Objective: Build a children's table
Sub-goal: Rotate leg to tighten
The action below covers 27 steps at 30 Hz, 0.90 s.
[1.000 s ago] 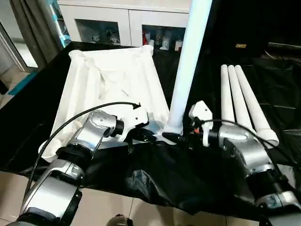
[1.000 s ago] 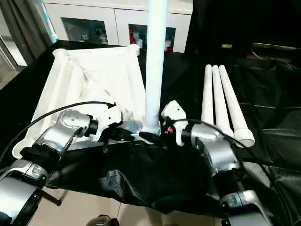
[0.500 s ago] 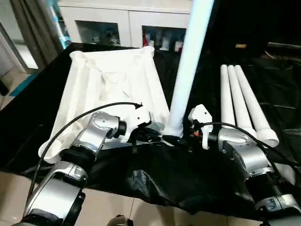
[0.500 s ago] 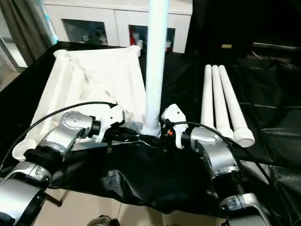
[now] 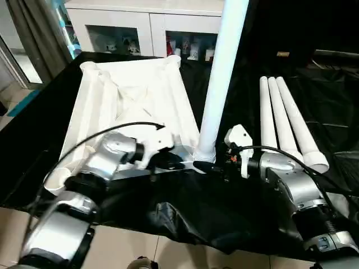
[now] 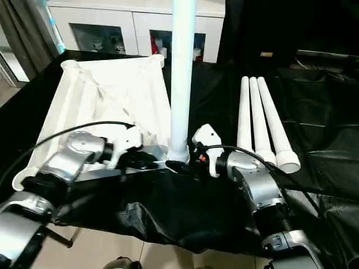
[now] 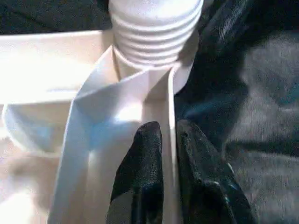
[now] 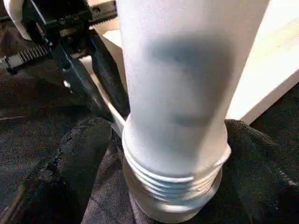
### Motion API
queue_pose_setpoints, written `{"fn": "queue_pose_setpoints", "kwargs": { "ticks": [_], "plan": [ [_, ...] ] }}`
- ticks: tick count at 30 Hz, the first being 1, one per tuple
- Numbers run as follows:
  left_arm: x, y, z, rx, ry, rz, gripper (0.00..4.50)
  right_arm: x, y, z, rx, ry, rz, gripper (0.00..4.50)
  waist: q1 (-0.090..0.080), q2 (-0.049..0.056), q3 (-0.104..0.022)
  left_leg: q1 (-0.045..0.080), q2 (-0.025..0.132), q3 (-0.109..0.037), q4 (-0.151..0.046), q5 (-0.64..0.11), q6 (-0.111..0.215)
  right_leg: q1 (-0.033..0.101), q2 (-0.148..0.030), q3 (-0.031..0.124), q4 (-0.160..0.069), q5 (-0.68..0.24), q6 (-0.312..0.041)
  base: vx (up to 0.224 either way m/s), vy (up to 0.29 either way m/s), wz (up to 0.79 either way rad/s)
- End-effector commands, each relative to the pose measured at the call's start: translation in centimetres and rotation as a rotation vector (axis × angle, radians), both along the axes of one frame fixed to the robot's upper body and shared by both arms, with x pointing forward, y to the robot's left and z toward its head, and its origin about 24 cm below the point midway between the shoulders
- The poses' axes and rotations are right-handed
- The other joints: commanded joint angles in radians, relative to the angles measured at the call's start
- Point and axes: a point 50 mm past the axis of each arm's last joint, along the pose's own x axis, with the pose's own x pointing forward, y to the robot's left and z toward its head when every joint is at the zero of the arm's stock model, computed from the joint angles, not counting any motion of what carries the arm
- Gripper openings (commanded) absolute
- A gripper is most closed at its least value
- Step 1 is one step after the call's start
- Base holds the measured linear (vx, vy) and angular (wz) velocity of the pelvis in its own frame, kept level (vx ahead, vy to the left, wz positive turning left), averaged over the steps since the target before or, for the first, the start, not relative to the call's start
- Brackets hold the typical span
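Observation:
The white tabletop (image 5: 129,95) lies upside down on the black cloth. One white leg (image 5: 221,67) stands upright in its near right corner socket, with its threaded end (image 7: 154,28) showing above the socket. My left gripper (image 5: 188,163) is shut on the tabletop's thin rim beside that corner, one black finger (image 7: 145,158) on each side of the wall. My right gripper (image 5: 216,168) comes in from the right, open around the leg (image 8: 177,84) just above the threads, with a finger on each side.
Three more white legs (image 5: 286,117) lie side by side on the cloth to the right. A white cabinet with glass doors (image 5: 146,28) stands behind the table. The black cloth (image 5: 196,218) hangs in folds over the near edge, above the tiled floor.
My left gripper has stayed at the near rim beside the leg's corner. The right gripper has stayed at the leg's base, and the leg still stands upright.

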Motion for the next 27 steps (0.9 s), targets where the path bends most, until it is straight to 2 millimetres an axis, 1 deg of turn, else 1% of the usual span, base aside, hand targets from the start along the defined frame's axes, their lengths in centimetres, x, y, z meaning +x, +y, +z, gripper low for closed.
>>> {"fn": "queue_pose_setpoints", "kwargs": {
  "ticks": [1, 3, 8, 11, 12, 15, 16, 18, 19, 21, 22, 24, 27],
  "plan": [
    [0.1, 0.2, 0.7, -0.012, -0.016, -0.002, 0.92, -0.1, -0.3, -0.1, -0.003, 0.01, -0.015, 4.07, 0.0, -0.006, -0.084, 0.027, 0.049, -0.026, -0.06, -0.099, 0.074, 0.056, -0.083, 0.047, -0.058, 0.027, -0.254, 0.0, 0.0, 0.0],
    [0.1, 0.2, 0.7, -0.013, -0.019, -0.003, 0.92, -0.1, -0.3, -0.2, -0.001, 0.012, -0.015, 4.07, 0.001, -0.006, -0.084, 0.028, 0.049, -0.026, -0.06, -0.104, 0.072, 0.055, -0.084, 0.047, -0.059, 0.016, -0.254, 0.0, 0.0, 0.0],
    [-0.1, 0.1, 0.2, -0.037, 0.009, 0.0, 0.92, 0.0, -0.2, -0.1, -0.001, 0.01, -0.013, 4.07, 0.001, -0.007, -0.085, 0.026, 0.047, -0.025, -0.058, -0.099, 0.074, 0.056, -0.083, 0.047, -0.058, 0.026, -0.254, 0.0, 0.0, 0.0],
    [-0.2, 0.2, -0.1, -0.031, 0.017, 0.005, 0.92, 0.1, -0.2, -0.1, 0.0, 0.009, -0.013, 4.07, 0.0, -0.004, -0.085, 0.026, 0.047, -0.026, -0.058, -0.098, 0.075, 0.056, -0.082, 0.047, -0.058, 0.029, -0.254, 0.0, 0.0, 0.0],
    [-0.2, 0.3, -0.3, -0.022, 0.022, 0.006, 0.64, 0.1, -0.2, 0.0, 0.001, 0.008, -0.013, 4.07, 0.0, -0.005, -0.085, 0.027, 0.047, -0.026, -0.058, -0.1, 0.075, 0.056, -0.082, 0.047, -0.058, 0.029, -0.253, 0.0, 0.0, 0.0],
    [-0.2, 0.5, -0.5, -0.013, 0.036, 0.014, 0.53, 0.1, -0.2, 0.0, 0.0, 0.007, -0.014, 4.07, -0.001, -0.004, -0.086, 0.026, 0.046, -0.026, -0.058, -0.099, 0.076, 0.057, -0.082, 0.046, -0.058, 0.033, -0.252, 0.0, 0.0, 0.0],
    [-0.2, 0.5, -0.5, -0.013, 0.037, 0.013, 0.32, 0.1, -0.2, 0.0, 0.0, 0.007, -0.014, 4.07, -0.002, -0.005, -0.086, 0.026, 0.047, -0.027, -0.058, -0.1, 0.075, 0.057, -0.082, 0.046, -0.058, 0.034, -0.254, 0.0, 0.0, 0.0],
    [-0.3, 0.7, -0.6, -0.001, 0.039, 0.011, 0.18, 0.2, -0.2, 0.0, 0.0, 0.006, -0.015, 4.07, -0.002, -0.004, -0.087, 0.027, 0.047, -0.026, -0.057, -0.099, 0.075, 0.057, -0.082, 0.046, -0.057, 0.037, -0.256, 0.0, 0.0, 0.0],
    [-0.3, 0.7, -0.6, 0.005, 0.039, 0.011, 0.18, 0.2, -0.2, 0.0, -0.001, 0.005, -0.015, 4.07, -0.002, -0.004, -0.087, 0.026, 0.047, -0.026, -0.057, -0.097, 0.076, 0.057, -0.082, 0.047, -0.056, 0.042, -0.257, 0.0, 0.0, 0.0],
    [-0.3, 0.9, -0.7, 0.011, 0.041, 0.014, 0.04, 0.2, -0.2, 0.1, -0.001, 0.004, -0.015, 4.07, -0.003, -0.004, -0.086, 0.026, 0.047, -0.026, -0.058, -0.099, 0.076, 0.057, -0.082, 0.046, -0.057, 0.041, -0.259, 0.0, 0.0, 0.0],
    [-0.2, 0.9, -0.7, 0.013, 0.041, 0.016, 0.04, 0.3, -0.1, 0.1, -0.001, 0.003, -0.015, 4.07, -0.003, -0.006, -0.086, 0.027, 0.047, -0.026, -0.057, -0.1, 0.076, 0.057, -0.082, 0.046, -0.057, 0.04, -0.259, 0.0, 0.0, 0.0],
    [-0.2, 0.9, -0.6, 0.011, 0.042, 0.018, 0.04, 0.4, -0.1, 0.1, 0.0, 0.001, -0.014, 4.07, -0.003, -0.005, -0.086, 0.027, 0.047, -0.026, -0.058, -0.1, 0.077, 0.057, -0.082, 0.046, -0.057, 0.035, -0.259, 0.0, 0.0, 0.0],
    [-0.1, 0.8, -0.5, -0.005, 0.038, 0.021, 0.04, 0.4, 0.1, 0.2, -0.009, -0.001, -0.001, 4.07, -0.003, -0.006, -0.085, 0.027, 0.047, -0.026, -0.058, -0.104, 0.074, 0.057, -0.083, 0.046, -0.058, 0.026, -0.258, 0.0, 0.0, 0.0]
  ]
}}
